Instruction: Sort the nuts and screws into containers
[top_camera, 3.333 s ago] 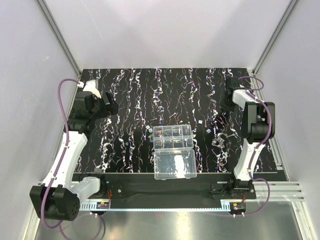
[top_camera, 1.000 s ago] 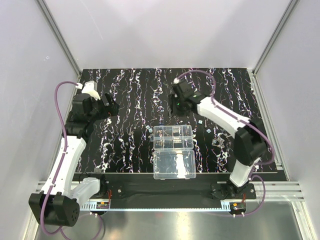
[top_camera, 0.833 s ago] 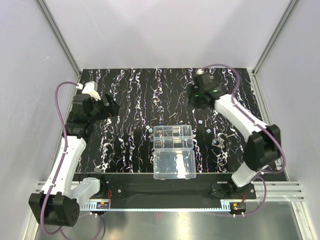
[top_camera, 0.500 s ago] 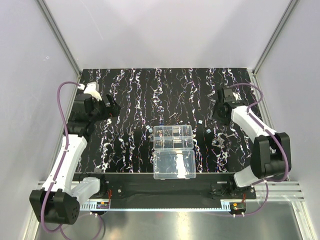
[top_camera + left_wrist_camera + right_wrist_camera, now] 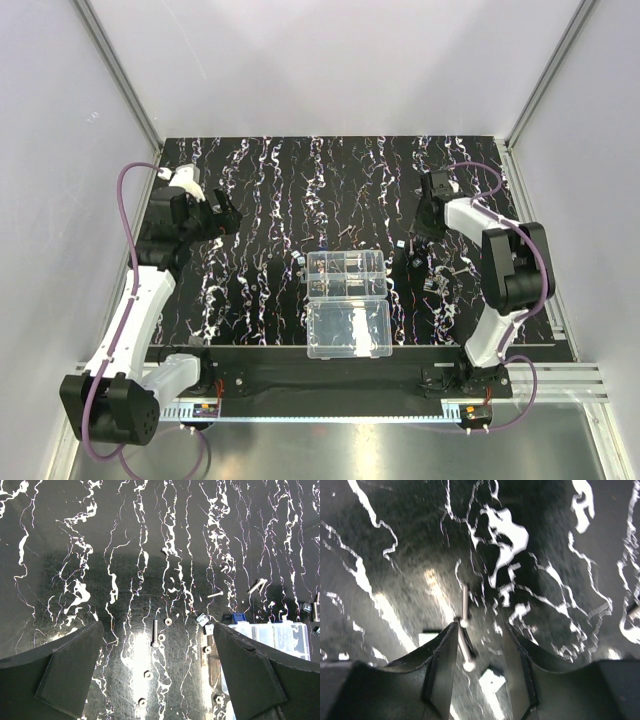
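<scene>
Left hand [image 5: 159, 676] wide, right hand [image 5: 479, 652] half-parted.

A robotics lab test cell: plain white walls [image 5: 330, 70], aluminium frame rails [image 5: 122, 80], and a left arm [image 5: 135, 310] and right arm [image 5: 495, 318] bolted beside a mat-covered surface [image 5: 260, 180].

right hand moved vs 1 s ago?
Yes. The right hand swung rightward, from beyond the far edge of the organizer box to off its far-right corner.
</scene>
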